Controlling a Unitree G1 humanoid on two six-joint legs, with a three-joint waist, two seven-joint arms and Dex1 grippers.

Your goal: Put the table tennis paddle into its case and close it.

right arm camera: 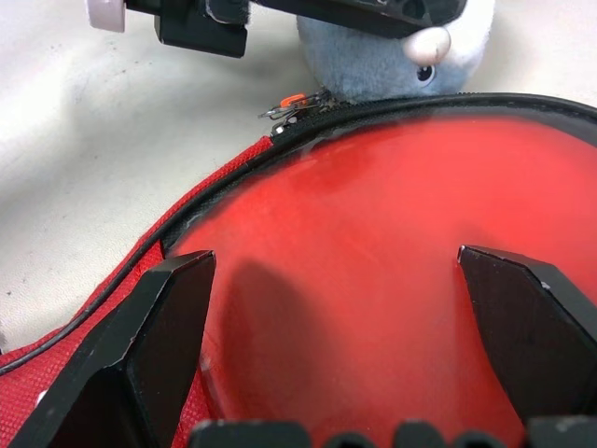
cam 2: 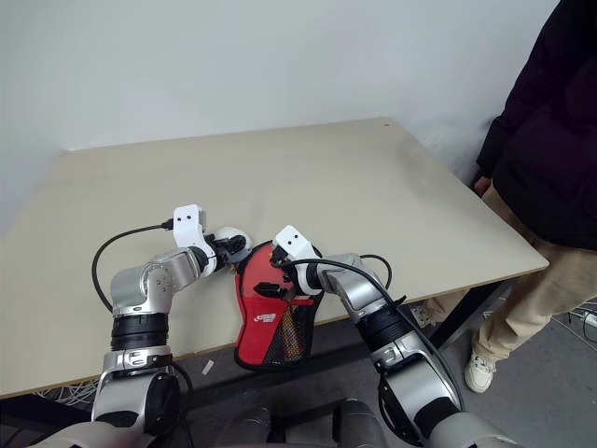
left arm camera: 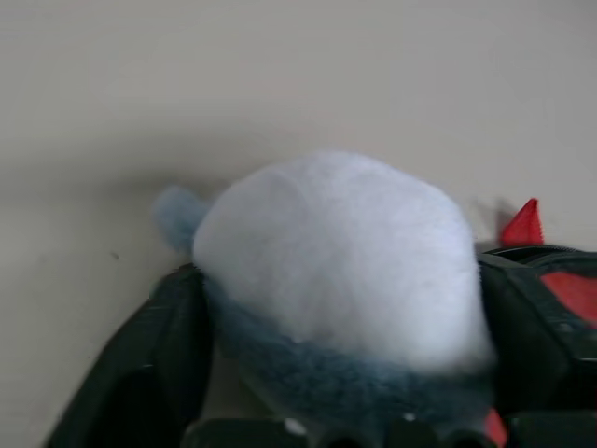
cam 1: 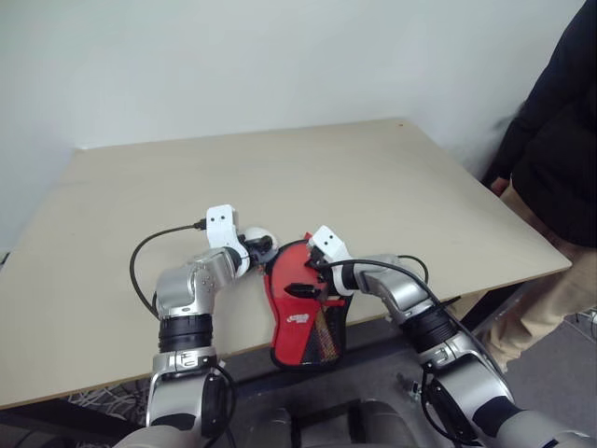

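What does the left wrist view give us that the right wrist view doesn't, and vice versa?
Left wrist view alone: the plush charm sitting between the left gripper's two black fingers, which flank it on both sides, with bare table behind.

Right wrist view alone: the case's clear window with red beneath it, the right gripper's fingers spread wide over it, and the zipper pull at the black edging.

Both: the charm, the case's red and black edge, and the pale tabletop.

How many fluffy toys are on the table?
1. The pale plush charm sits at the top edge of the case, by its zipper, between the fingers of the left gripper. Others could hide under the case.
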